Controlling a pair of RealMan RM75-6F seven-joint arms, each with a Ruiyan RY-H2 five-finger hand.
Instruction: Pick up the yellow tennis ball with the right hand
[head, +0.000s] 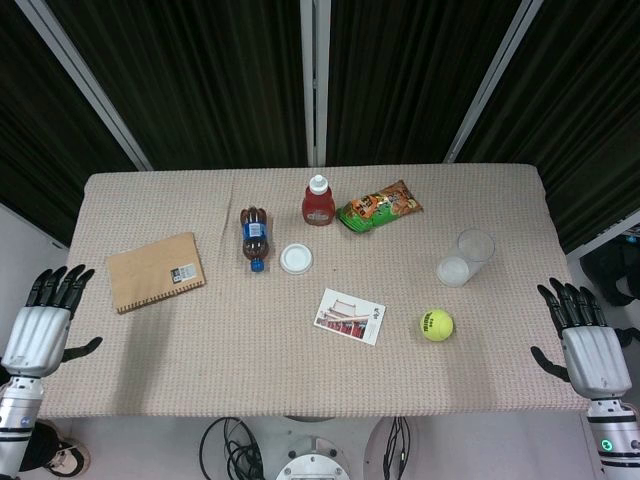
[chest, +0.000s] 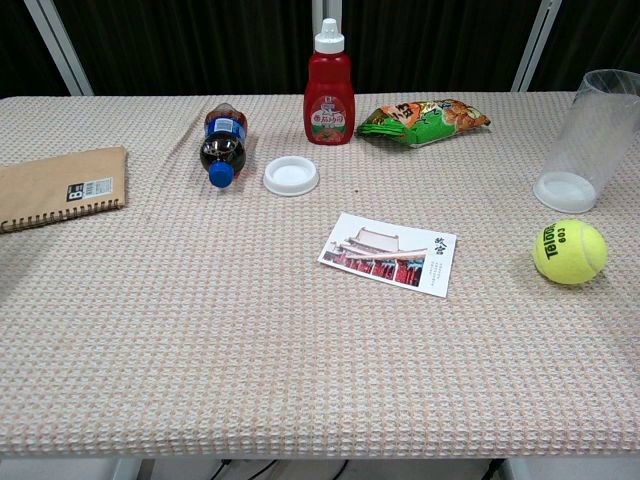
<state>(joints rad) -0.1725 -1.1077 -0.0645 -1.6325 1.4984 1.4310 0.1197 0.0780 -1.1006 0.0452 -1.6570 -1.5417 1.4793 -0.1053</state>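
The yellow tennis ball (head: 436, 325) (chest: 569, 251) lies on the table's front right part, just in front of a clear plastic cup. My right hand (head: 582, 332) hovers off the table's right edge, fingers spread and holding nothing, well to the right of the ball. My left hand (head: 45, 318) hangs beyond the left edge, also with fingers spread and empty. Neither hand shows in the chest view.
A clear cup (head: 467, 257) (chest: 592, 140) stands behind the ball. A postcard (head: 350, 316) lies left of it. Further back are a white lid (head: 296, 259), a cola bottle (head: 253, 237) on its side, a ketchup bottle (head: 318, 201), a snack bag (head: 379, 209) and a brown notebook (head: 155, 271).
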